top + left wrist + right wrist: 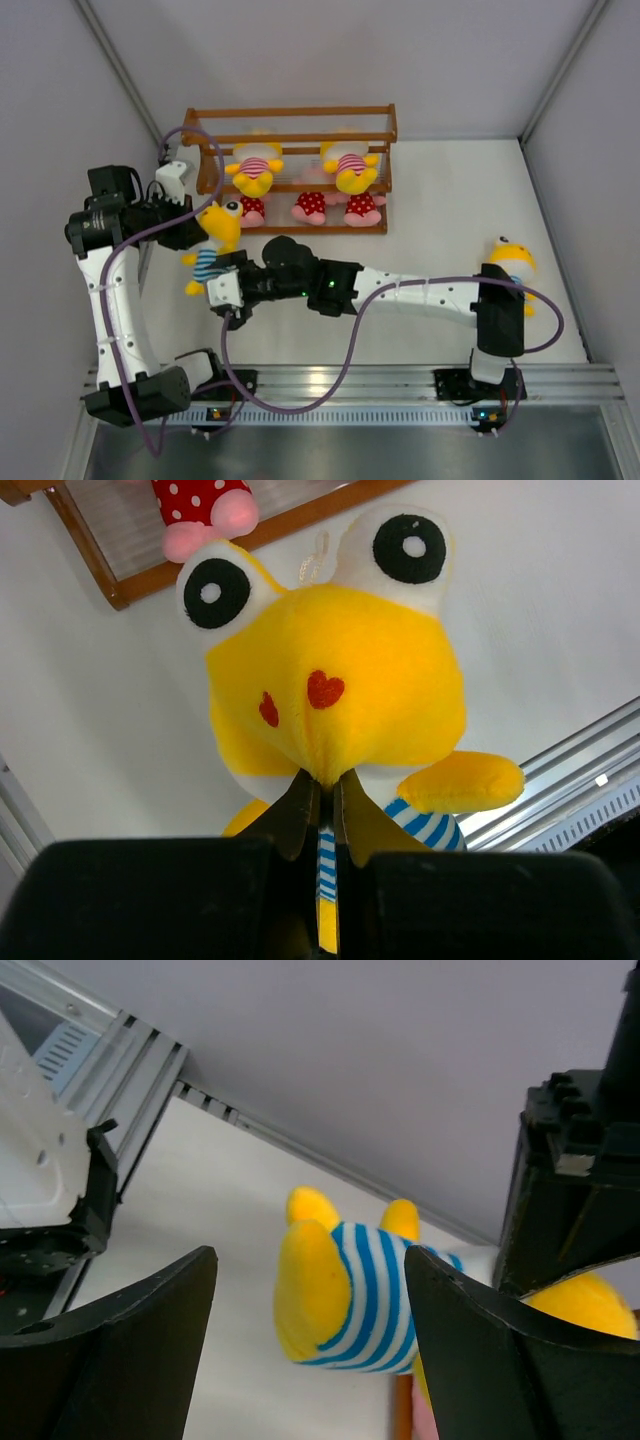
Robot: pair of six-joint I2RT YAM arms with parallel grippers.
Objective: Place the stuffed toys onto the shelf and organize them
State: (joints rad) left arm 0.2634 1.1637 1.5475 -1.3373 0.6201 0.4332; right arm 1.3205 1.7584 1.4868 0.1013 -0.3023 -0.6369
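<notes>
The left gripper (322, 780) is pinching the blue-striped toy (213, 243) near the shelf's (290, 112) front left corner, and the right gripper (310, 1257) is gaping wide beside it. Yellow toys (255, 168) are sitting in the shelf above pink ones (310, 207).

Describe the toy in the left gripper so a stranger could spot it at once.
Find the wooden shelf at the back. Just in front of its left end, the left gripper pinches a yellow plush toy. Unlike the shelf's yellow toys in pink stripes, it wears blue stripes.
</notes>
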